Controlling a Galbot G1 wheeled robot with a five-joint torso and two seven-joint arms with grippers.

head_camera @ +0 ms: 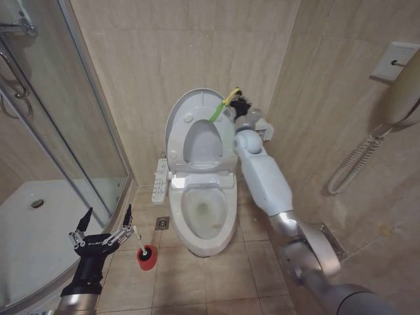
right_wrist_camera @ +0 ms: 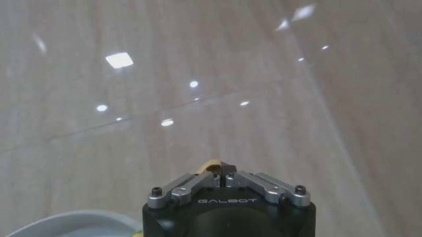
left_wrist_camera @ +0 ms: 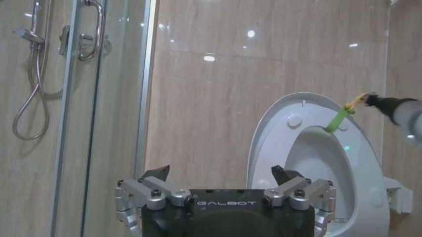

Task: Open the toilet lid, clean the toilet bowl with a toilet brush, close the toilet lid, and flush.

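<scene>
Brush (head_camera: 140,241) sits in red holder (head_camera: 147,258) on floor, left of toilet bowl (head_camera: 203,213); handle tilts up-left, its tip just beside left gripper (head_camera: 105,222). Left gripper fingers spread wide, nothing held, hovering above and slightly left of holder — nearer arm for brush. Lid (head_camera: 180,115) upright against wall. Right gripper (head_camera: 237,103) pinched on lid's green-yellow loop tag (head_camera: 222,107), far from brush.

Glossy white plastic toilet lid (head_camera: 197,115), glazed ceramic toilet bowl (head_camera: 205,223), polished wall tiles (head_camera: 164,46).
</scene>
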